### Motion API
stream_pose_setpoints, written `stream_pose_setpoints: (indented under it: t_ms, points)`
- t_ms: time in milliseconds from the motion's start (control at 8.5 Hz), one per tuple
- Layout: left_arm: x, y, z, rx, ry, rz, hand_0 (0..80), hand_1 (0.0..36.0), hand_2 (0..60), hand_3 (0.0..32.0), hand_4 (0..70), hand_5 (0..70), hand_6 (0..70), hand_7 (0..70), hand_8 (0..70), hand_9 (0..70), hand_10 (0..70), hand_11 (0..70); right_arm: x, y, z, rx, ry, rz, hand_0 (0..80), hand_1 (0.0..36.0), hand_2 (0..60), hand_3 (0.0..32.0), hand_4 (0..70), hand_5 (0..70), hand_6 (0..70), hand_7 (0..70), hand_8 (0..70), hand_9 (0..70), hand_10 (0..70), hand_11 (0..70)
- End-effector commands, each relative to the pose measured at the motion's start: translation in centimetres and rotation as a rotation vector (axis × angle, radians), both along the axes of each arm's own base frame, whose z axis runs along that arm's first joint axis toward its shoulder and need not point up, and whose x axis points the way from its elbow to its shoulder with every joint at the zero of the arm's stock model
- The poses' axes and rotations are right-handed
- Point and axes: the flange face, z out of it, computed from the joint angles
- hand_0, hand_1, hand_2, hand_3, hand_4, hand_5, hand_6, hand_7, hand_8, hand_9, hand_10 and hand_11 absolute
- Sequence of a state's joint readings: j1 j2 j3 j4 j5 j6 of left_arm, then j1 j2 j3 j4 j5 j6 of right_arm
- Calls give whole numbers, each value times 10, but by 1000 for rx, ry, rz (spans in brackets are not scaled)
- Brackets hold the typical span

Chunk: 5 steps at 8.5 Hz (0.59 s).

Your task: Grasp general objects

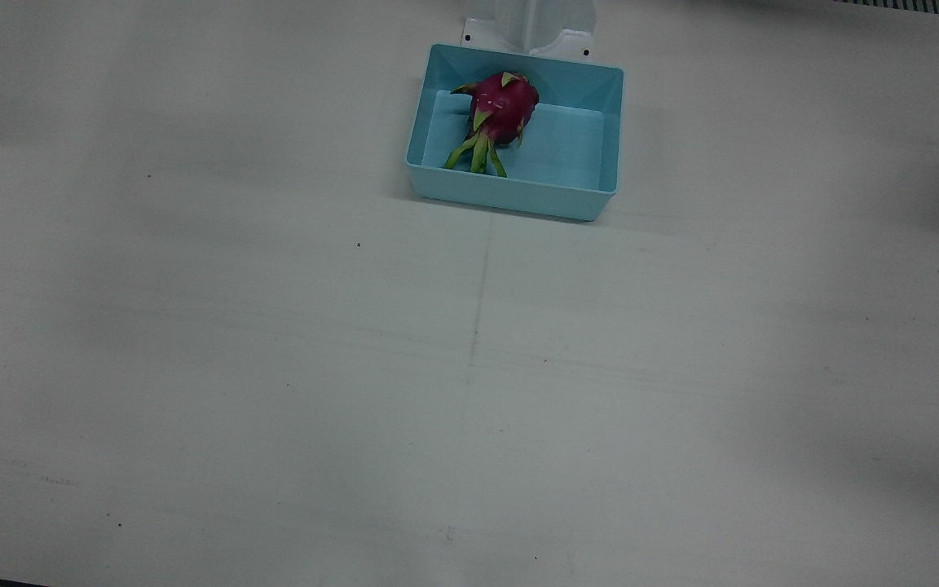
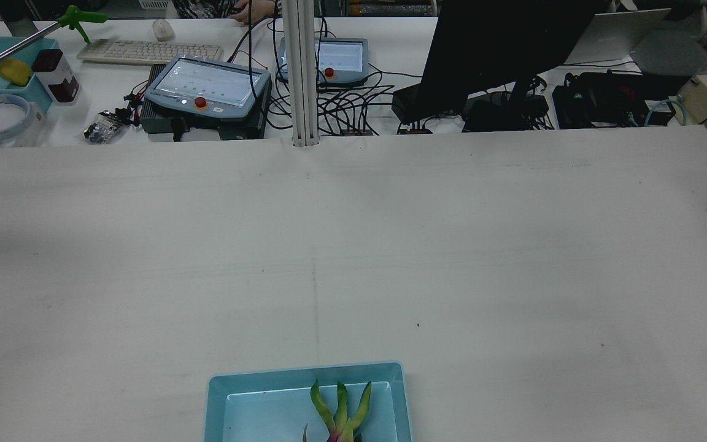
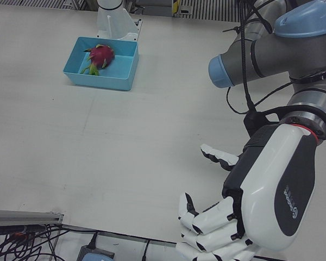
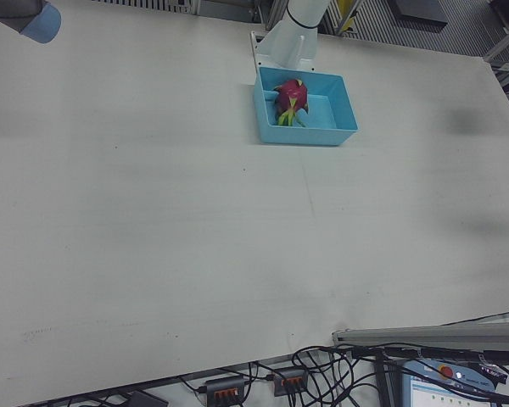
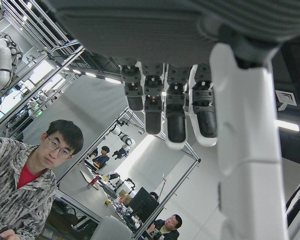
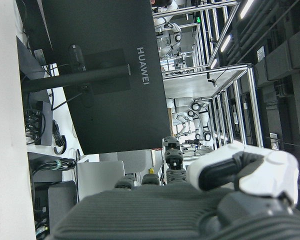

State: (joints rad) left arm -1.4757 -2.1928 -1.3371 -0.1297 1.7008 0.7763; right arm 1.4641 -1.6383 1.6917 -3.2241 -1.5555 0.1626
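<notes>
A magenta dragon fruit [image 1: 502, 106] with green leaf tips lies in a light blue bin [image 1: 518, 198] at the robot's side of the table, just before a pedestal. The rear view shows only its green tips [image 2: 340, 408] in the bin [image 2: 217, 399]. My left hand [image 3: 244, 212] hovers far from the bin [image 3: 106, 82], over the operators' edge of the table, open and holding nothing; its fingers [image 5: 165, 112] spread apart. My right hand [image 6: 190, 200] shows only in its own view, open, fingers [image 6: 172, 162] bare, nothing held.
The white arm pedestal [image 1: 531, 24] stands right behind the bin. Beyond the table's far edge are a black monitor [image 2: 501, 49], two teach pendants [image 2: 206, 83], a keyboard and cables. A person [image 5: 35, 185] shows in the left hand view. An arm elbow [image 4: 21, 17] shows at a corner.
</notes>
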Motion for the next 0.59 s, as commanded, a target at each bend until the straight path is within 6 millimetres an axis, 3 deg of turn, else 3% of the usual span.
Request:
stream_pose_setpoints:
  t_ms: [0, 235, 471]
  points:
    - [-12, 4, 58, -74, 36, -80, 536, 292, 575, 0, 223, 567, 405, 466, 254, 284, 119, 191, 0, 0, 2, -1, 2, 1, 0, 0, 0, 0, 0, 0, 0, 0, 0, 0, 0, 0]
    - [-13, 9, 81, -134, 43, -111, 529, 285, 557, 0, 210, 591, 402, 466, 246, 274, 110, 177, 0, -1, 1, 0, 2, 1, 0, 0, 0, 0, 0, 0, 0, 0, 0, 0, 0, 0]
    - [-13, 9, 88, -148, 42, -112, 535, 297, 566, 0, 188, 631, 389, 465, 236, 267, 103, 168, -1, -1, 1, 0, 2, -1, 0, 0, 0, 0, 0, 0, 0, 0, 0, 0, 0, 0]
